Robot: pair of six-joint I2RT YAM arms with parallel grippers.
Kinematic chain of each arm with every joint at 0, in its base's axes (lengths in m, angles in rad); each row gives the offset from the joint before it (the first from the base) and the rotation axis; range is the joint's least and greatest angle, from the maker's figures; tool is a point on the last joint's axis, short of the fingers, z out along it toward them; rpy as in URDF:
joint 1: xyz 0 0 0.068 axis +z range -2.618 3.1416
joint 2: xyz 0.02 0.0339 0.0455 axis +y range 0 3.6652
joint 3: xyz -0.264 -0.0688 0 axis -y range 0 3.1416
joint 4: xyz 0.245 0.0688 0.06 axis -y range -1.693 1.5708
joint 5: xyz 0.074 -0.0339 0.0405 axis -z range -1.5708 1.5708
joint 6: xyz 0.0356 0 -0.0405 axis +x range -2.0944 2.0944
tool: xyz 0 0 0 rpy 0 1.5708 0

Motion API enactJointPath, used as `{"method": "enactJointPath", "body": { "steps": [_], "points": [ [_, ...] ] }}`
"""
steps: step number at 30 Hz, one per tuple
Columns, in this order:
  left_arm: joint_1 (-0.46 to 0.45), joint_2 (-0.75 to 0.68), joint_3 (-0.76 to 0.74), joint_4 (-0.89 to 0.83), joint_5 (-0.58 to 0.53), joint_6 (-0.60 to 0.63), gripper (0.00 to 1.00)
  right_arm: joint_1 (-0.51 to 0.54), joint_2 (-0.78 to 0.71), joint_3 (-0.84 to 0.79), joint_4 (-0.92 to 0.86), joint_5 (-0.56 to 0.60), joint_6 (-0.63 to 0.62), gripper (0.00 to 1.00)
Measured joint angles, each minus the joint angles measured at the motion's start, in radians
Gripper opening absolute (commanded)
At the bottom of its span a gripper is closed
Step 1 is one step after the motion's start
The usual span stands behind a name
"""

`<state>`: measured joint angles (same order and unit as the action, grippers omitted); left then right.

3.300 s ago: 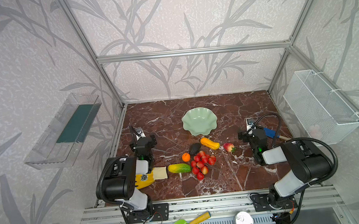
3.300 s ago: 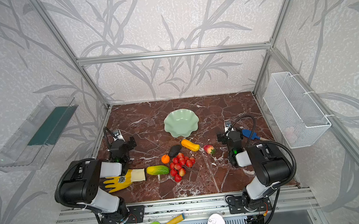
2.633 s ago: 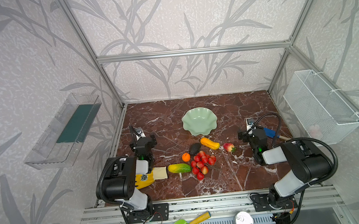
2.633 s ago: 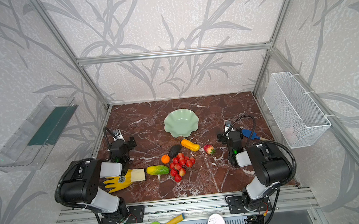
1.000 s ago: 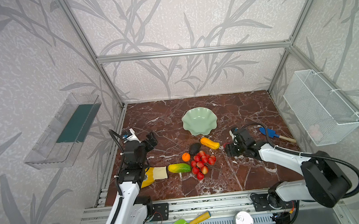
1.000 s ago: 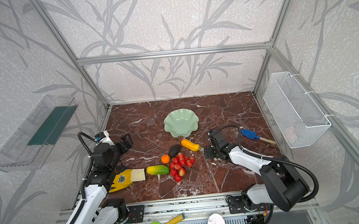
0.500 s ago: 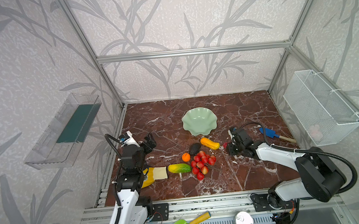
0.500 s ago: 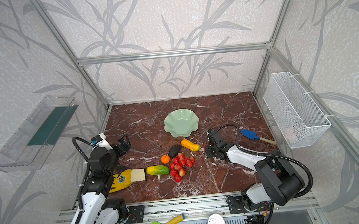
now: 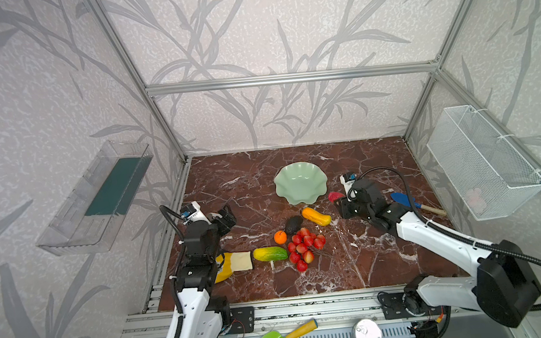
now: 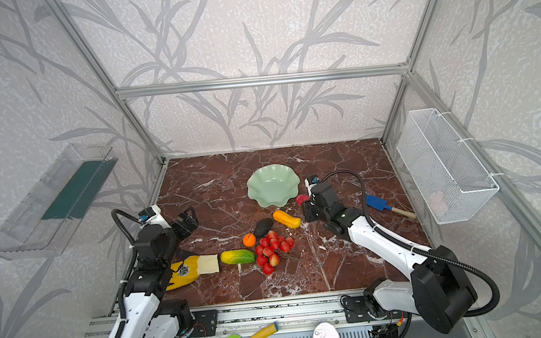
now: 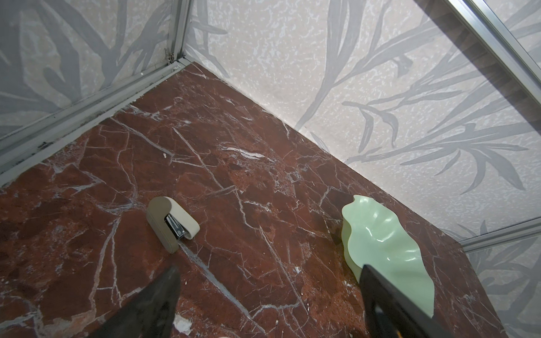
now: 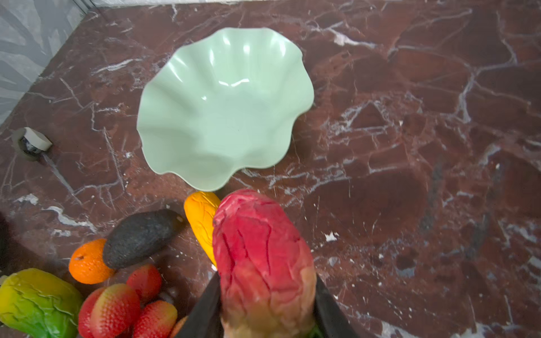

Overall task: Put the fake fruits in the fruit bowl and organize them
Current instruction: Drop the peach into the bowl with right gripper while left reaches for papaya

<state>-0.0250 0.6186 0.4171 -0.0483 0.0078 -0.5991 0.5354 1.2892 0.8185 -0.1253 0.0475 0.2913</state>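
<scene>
Marbled worktop (image 9: 371,261) is carrying fruit bowl (image 9: 300,182). Loose fake fruits (image 9: 304,245) are lying at its 6 o'clock. Left claw (image 9: 223,217) is hanging released at 8 o'clock, well apart. Right claw (image 9: 341,203) is clenching red fruit (image 12: 257,248) just beside bowl rim, 4 o'clock.
</scene>
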Motion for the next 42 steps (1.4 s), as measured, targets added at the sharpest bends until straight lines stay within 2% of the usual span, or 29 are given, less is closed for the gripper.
{"method": "enactJointPath", "body": {
  "steps": [9,18,22,25,29,33,42],
  "points": [
    [0.000,-0.011,0.000,-0.087,0.073,-0.018,0.94,0.024,0.386,0.351,-0.011,-0.048,-0.081,0.29],
    [0.000,-0.055,0.005,-0.210,0.203,-0.047,0.90,0.026,0.770,0.703,-0.090,-0.083,-0.147,0.32],
    [-0.003,-0.058,0.009,-0.270,0.266,-0.065,0.88,0.026,0.886,0.816,-0.121,-0.101,-0.156,0.38],
    [-0.008,-0.067,0.009,-0.320,0.301,-0.082,0.87,0.026,0.939,0.856,-0.146,-0.112,-0.155,0.48],
    [-0.032,-0.081,0.009,-0.369,0.334,-0.101,0.86,0.026,0.951,0.858,-0.157,-0.122,-0.149,0.64],
    [-0.112,-0.078,0.009,-0.402,0.328,-0.102,0.85,0.022,0.896,0.812,-0.133,-0.129,-0.135,0.78],
    [-0.431,0.054,0.026,-0.473,0.198,-0.117,0.83,-0.004,0.448,0.480,0.028,-0.114,-0.103,0.90]
  ]
}}
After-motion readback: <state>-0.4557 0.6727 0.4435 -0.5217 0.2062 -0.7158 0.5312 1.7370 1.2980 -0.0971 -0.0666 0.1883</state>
